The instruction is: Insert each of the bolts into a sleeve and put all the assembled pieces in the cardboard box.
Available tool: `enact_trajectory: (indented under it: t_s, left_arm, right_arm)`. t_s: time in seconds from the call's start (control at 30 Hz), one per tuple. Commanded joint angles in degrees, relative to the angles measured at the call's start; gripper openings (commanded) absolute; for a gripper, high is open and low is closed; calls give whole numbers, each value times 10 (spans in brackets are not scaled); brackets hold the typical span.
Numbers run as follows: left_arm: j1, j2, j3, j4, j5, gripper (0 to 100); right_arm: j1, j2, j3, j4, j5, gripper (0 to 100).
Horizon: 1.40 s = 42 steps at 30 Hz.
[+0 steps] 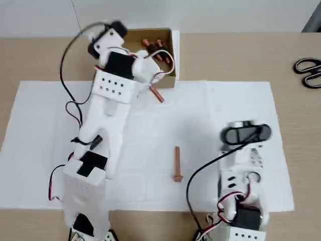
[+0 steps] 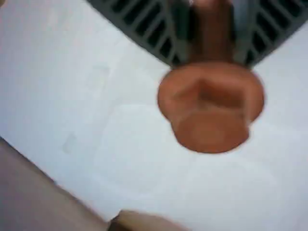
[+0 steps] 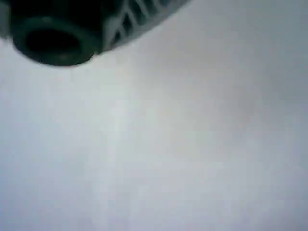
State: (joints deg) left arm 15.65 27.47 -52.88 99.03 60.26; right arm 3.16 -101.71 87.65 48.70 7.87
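My left gripper [image 1: 150,86] hangs over the white paper just in front of the cardboard box [image 1: 170,79], shut on a copper bolt [image 1: 157,94] that sticks out slanting downward. In the left wrist view the bolt's hexagonal head [image 2: 210,106] faces the camera, its shaft clamped between the dark fingers [image 2: 139,19]. Several copper pieces [image 1: 153,47] lie inside the box. A second bolt [image 1: 177,163] lies loose on the paper, head toward the front edge. My right gripper [image 1: 246,133] sits low at the right of the paper, shut on a black sleeve [image 3: 53,43].
A white paper sheet [image 1: 210,105] covers the middle of the wooden table [image 1: 235,55]. Scissors [image 1: 308,71] lie at the far right edge. A corner of the box [image 2: 139,222] shows close under the left wrist camera.
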Motion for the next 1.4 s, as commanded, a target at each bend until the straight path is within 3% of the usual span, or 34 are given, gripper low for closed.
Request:
enact_trajectory:
  t_s: [0.0, 0.23, 0.4, 0.53, 0.63, 0.8, 0.97, 1.2, 1.27, 1.37]
  left_arm:
    - [-11, -84, -51, 14, -91, 6]
    - [-11, -195, 36, 14, -281, 6]
    - [32, -294, 175, 14, -345, 6]
    - [99, -373, 270, -6, -386, 6]
    - [109, -428, 310, -104, -389, 6]
    - [96, -510, 419, -299, -389, 6]
    - [107, -611, 617, -476, -389, 6]
    - [114, -760, 902, -804, -431, 6]
    - [138, -786, 931, -828, -430, 6]
    - [184, -796, 935, -800, -430, 6]
  right_arm:
    - [-64, -10, -14, -133, -1, 5]
    - [-108, -6, 14, -319, -1, 5]
    - [-116, -6, 15, -344, -4, 5]
    - [-174, -5, 11, -339, -2, 5]
    - [-214, -4, 16, -339, -1, 5]
    - [-221, -5, 26, -343, -1, 4]
    - [-223, -9, 27, -343, -4, 4]
    - [-223, -9, 28, -343, -4, 4]
    - [-223, -9, 28, -343, -4, 4]
    - [-224, -9, 27, -344, -4, 4]
